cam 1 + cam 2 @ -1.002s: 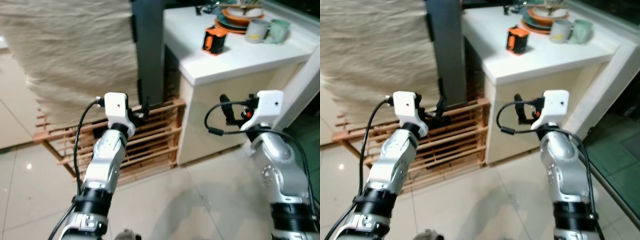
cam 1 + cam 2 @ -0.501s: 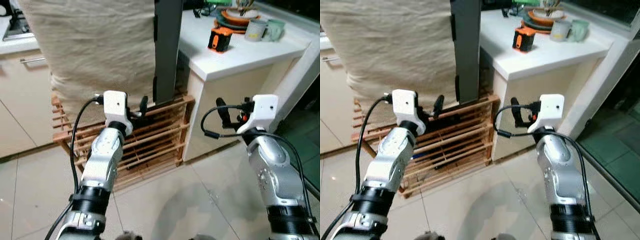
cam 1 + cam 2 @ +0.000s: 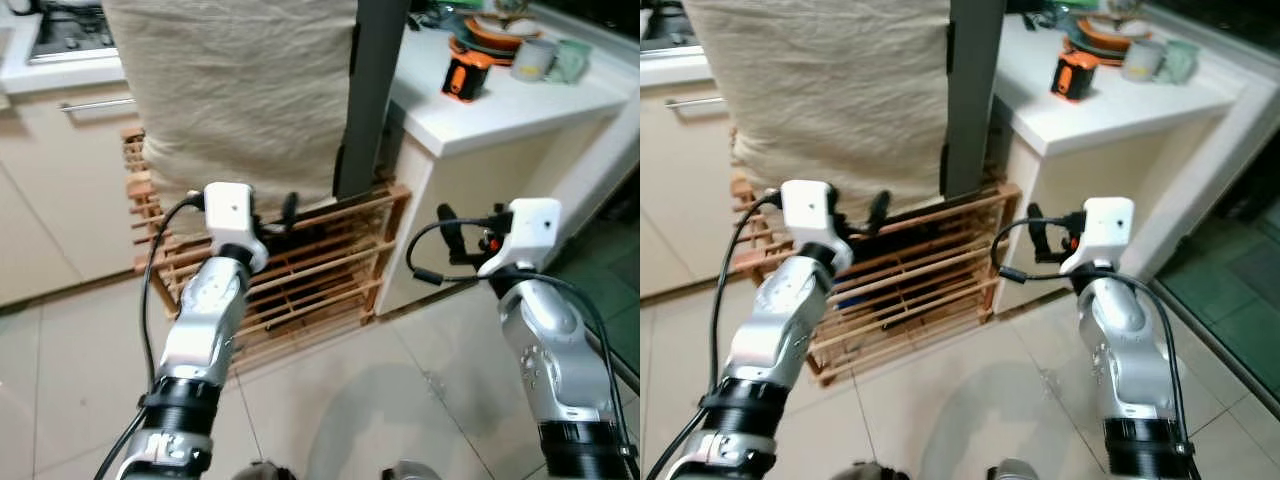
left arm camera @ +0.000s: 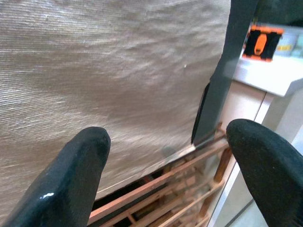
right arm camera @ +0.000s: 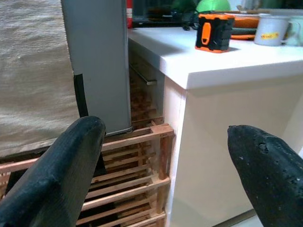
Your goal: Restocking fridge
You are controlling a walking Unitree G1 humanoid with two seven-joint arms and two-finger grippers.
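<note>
Left eye view: two silver arms reach forward over a glossy pale tiled floor (image 3: 330, 400). The left tool (image 3: 287, 212) is held up before a slatted wooden rack (image 3: 310, 280) of thin reddish bars, and the right tool (image 3: 447, 238) before the plain cream side of a white tabletop (image 3: 500, 115). A coarse beige cloth (image 3: 240, 90) hangs in soft folds over the top of the rack. Beside the cloth stands a flat, upright dark grey panel (image 3: 372, 90), smooth and matt, which may be part of the fridge; I cannot tell. On the tabletop, near its front edge, sits a boxy orange and black tape measure (image 3: 461, 77); toward the far corner are stacked plates (image 3: 490, 35) and two rounded mugs (image 3: 548, 58).

Right eye view: the same scene, with a cream cabinet front (image 3: 675, 190) and its metal bar handle behind the rack on the left.

Left wrist view: the left tool's two blunt, rubbery black fingers (image 4: 71, 175) stand wide apart and released, gripping nothing, with the finely woven cloth just ahead and the rack's bars below it.

Right wrist view: the right tool's fingers (image 5: 52, 175), rough-grained and rounded, are likewise spread wide with nothing between them, facing the grey panel, the rack's corner post and the tabletop's square-edged slab.
</note>
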